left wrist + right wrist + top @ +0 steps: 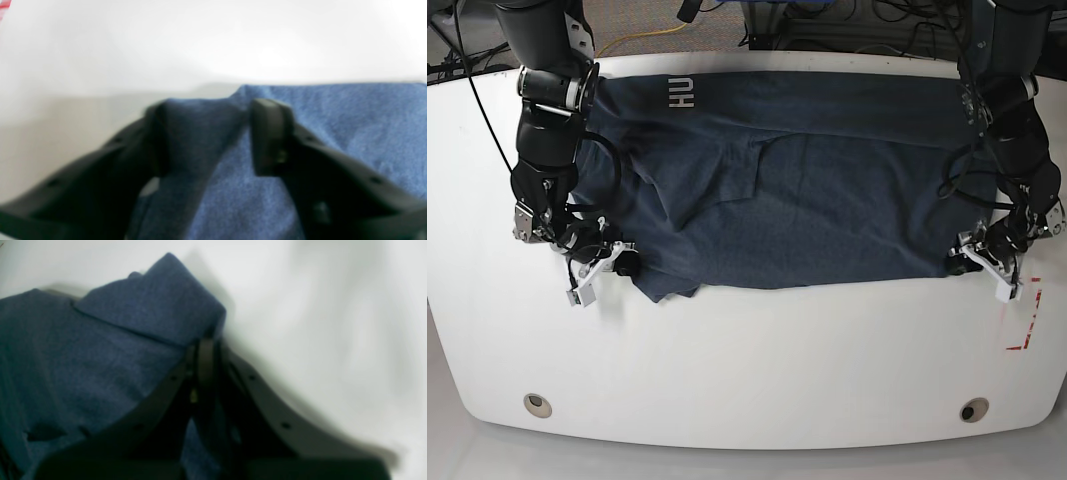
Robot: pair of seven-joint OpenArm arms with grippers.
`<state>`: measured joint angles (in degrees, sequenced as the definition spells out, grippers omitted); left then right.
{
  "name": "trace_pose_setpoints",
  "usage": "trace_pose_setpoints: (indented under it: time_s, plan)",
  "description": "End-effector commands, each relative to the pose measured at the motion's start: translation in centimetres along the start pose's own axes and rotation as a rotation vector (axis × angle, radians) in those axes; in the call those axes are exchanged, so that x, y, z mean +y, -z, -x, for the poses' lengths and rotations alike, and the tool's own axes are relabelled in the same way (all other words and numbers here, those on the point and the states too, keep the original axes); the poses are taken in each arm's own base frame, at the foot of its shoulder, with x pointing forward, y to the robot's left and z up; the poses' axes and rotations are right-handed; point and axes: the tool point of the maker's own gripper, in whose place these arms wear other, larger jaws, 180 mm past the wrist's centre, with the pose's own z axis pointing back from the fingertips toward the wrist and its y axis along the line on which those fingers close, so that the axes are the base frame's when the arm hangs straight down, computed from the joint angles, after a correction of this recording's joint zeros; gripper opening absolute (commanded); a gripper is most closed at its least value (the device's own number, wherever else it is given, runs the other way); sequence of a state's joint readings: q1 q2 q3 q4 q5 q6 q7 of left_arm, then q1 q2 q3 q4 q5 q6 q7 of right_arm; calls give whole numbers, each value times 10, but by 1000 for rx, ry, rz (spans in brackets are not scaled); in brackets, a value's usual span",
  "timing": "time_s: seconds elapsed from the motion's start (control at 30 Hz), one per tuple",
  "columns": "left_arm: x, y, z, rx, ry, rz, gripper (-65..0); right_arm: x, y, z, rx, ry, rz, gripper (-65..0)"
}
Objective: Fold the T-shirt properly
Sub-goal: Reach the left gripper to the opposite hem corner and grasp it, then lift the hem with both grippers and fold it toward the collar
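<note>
Black fingers of the left claw (206, 133) straddle a raised corner of the T-shirt (827, 190), partly apart. Across the worktop (747, 350), the right claw (205, 350) pinches the opposite corner; cloth stretches nine-to-three between them.

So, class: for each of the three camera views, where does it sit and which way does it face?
Left wrist: rides the left arm, looks along the left gripper at the T-shirt edge; black fingers show.
Right wrist: rides the right arm, faces the right gripper pinching a shirt fold.
Base: overhead, looks down on the white table; both arms show.
All three share the T-shirt.
</note>
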<state>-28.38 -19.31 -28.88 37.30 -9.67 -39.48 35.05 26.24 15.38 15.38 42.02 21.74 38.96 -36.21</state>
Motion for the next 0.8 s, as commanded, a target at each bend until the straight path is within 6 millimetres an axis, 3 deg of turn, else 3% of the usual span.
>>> trace_pose_setpoints:
  time_s: [0.0, 0.1, 0.2, 0.27, 0.33, 0.43, 0.7, 0.77]
  plan:
    - [4, -5, -15, -20, 14, -12, -522, -2, -7, -28, -58, -27, 5, -648]
    - [4, -5, -21, -59, 16, -13, -621, -1, -7, -30, -60, -30, 4, -650]
    - [4, -8, -30, -88, 34, -17, -625, 0, -8, -43, -79, -40, 3, -650]
    - [3, -20, -51, -141, 91, -35, -626, 1, -9, -48, -86, -45, 3, -650]
    - [4, -28, -50, -151, 126, -54, -626, 1, -10, -52, -92, -50, 4, -650]
    - [-8, -37, -57, -174, 189, -66, -626, -11, -29, -66, -99, -105, 37, -650]
    - [-30, -57, -57, -224, 298, -89, -626, 9, -51, -97, -94, -258, 64, -650]
    - [-34, -64, -54, -233, 326, -100, -626, 11, -59, -97, -78, -292, 82, -650]
